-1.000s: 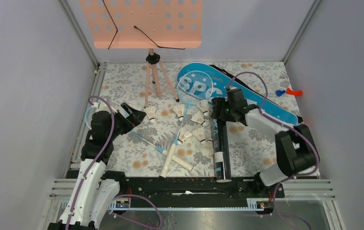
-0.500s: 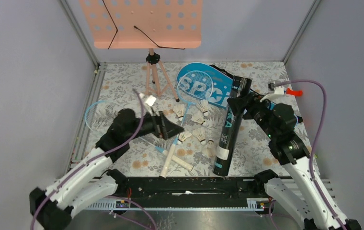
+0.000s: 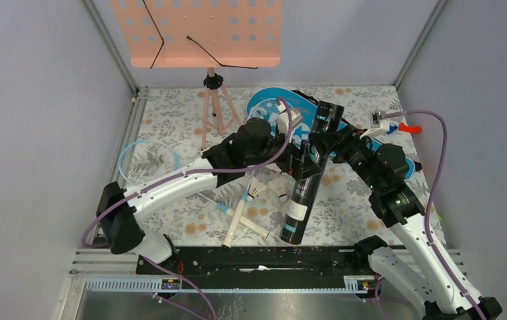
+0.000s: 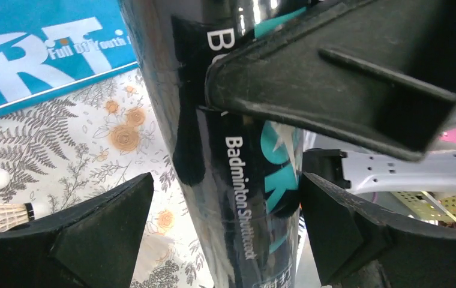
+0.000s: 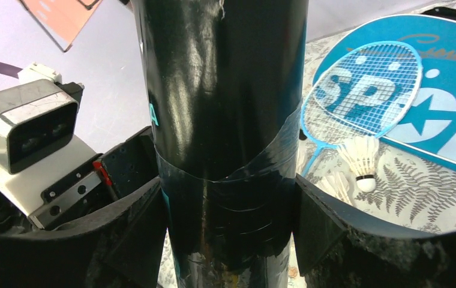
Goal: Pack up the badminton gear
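The long black tube is held tilted. Its upper end leans toward 1 o'clock over the blue bag, and its lower end is down at 7 o'clock near the front edge of the flowered table. Whether that end rests on the table cannot be told.

The right gripper is clenched on the tube's upper half. In the right wrist view both fingers are seen pressed against the tube's sides.

The left gripper is extended in from 9 o'clock, just below the right one. Its jaws are spread, with the tube standing between them. In the left wrist view a strip of table is seen between the 9 o'clock finger and the tube. The 3 o'clock finger lies at the tube's edge, and contact there cannot be told.

Shuttlecocks are scattered on the table at 9 o'clock of the tube's middle. The head of the first racket lies well apart at 9 o'clock. The head of the second racket is laid on the bag.
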Controlling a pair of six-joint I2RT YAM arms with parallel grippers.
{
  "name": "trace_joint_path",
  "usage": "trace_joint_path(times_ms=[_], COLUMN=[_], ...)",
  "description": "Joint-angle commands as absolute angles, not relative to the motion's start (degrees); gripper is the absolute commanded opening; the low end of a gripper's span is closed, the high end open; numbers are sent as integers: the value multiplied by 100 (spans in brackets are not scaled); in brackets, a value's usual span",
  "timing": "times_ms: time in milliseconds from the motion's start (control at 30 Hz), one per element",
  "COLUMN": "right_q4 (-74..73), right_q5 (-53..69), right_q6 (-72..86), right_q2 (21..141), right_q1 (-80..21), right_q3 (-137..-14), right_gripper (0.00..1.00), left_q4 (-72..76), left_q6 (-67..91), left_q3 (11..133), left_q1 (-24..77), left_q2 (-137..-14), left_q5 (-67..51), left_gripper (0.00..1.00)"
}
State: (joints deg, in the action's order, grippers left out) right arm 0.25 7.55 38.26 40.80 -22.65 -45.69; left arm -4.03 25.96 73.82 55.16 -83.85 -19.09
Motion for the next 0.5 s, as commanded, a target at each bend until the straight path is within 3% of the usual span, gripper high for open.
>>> trace_joint_path(times_ms=[0, 133, 200, 233, 333, 467], right_q4=[948, 1083, 1021, 980, 724, 84], right_q5=[645, 574, 476, 459, 528, 1149], right_q6=[4102, 4110, 4104, 4090, 4051, 3818], right_q2=[4104, 4046, 3947, 3884, 3656, 3340], right_q1=[-2366, -2391, -2391, -2391, -2391, -2391], right_q3=[-4532, -4400, -4329, -4286, -4161, -4143], right_gripper=[37, 37, 37, 39, 49, 78], left_q4=[-815, -1064, -1000, -949, -914, -775], left_q6=[2111, 2030, 1996, 1945, 1675, 903], left_q3=[8008, 8305, 8210, 8140, 7896, 7329], left_q1=[5635, 5661, 5669, 5671, 5671, 5669], left_q2=[-8795, -9145, -9143, -9101, -8911, -8332], left_q5=[-1154, -1129, -1113, -1105, -941, -447], left_gripper=[99, 96, 83, 70, 43, 32])
